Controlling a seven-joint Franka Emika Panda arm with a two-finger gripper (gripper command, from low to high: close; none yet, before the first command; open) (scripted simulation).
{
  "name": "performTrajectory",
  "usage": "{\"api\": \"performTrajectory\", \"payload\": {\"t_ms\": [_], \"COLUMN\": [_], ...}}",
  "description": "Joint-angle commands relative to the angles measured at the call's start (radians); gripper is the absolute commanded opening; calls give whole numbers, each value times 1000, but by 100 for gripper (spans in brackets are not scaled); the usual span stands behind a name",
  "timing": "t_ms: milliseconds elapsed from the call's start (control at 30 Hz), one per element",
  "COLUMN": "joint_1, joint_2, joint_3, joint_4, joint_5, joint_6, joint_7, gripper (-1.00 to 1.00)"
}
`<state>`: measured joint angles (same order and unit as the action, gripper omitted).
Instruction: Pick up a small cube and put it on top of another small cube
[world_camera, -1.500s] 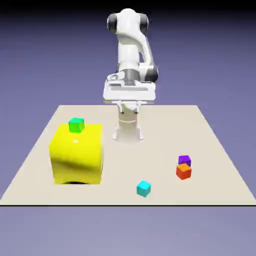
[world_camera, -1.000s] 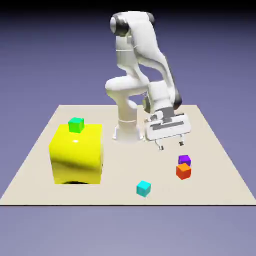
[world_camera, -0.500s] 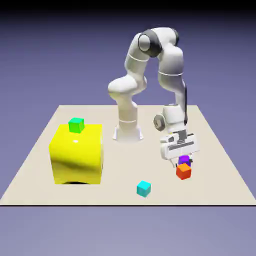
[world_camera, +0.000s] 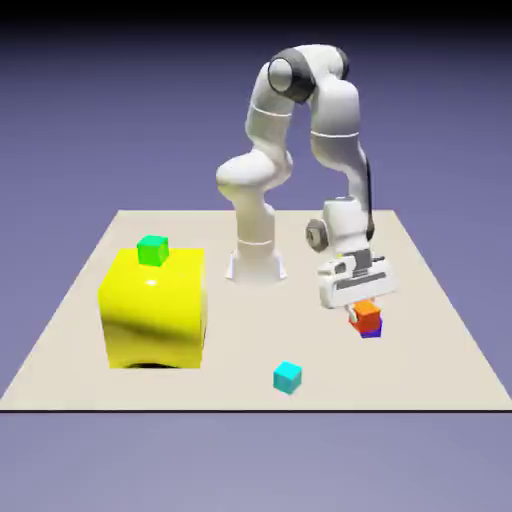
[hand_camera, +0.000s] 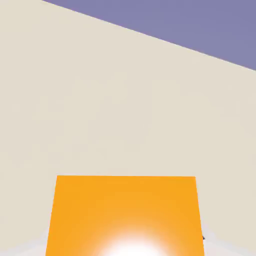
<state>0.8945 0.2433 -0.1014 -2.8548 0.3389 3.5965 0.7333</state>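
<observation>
My gripper (world_camera: 364, 306) is shut on the small orange-red cube (world_camera: 368, 316), holding it just above the table at the exterior view's right. In the hand view the same cube (hand_camera: 125, 215) fills the bottom middle, and only slivers of the grey fingertips (hand_camera: 212, 243) show at its sides. A purple cube (world_camera: 373, 331) sits on the table right behind the held cube, so only its lower edge peeks out beneath it. The hand points down at a slant.
A big yellow block (world_camera: 155, 305) stands at the exterior view's left with a small green cube (world_camera: 152, 250) on top. A cyan cube (world_camera: 287, 377) lies near the front edge of the beige table (world_camera: 430, 350). The robot's base (world_camera: 255, 265) stands at the far middle.
The arm swung from the middle to the right and came down over the orange-red cube. The gripper closed on the cube and raised it slightly, in front of the purple cube.
</observation>
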Motion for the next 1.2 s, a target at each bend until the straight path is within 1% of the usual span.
{"api": "performTrajectory", "payload": {"t_ms": [0, 1167], "joint_1": [28, 1015], "joint_2": [-19, -689], "joint_3": [-36, -1305], "joint_4": [-2, -63], "joint_5": [-8, -346], "joint_6": [-15, -540], "joint_7": [-32, -1125], "gripper": [-100, -100]}}
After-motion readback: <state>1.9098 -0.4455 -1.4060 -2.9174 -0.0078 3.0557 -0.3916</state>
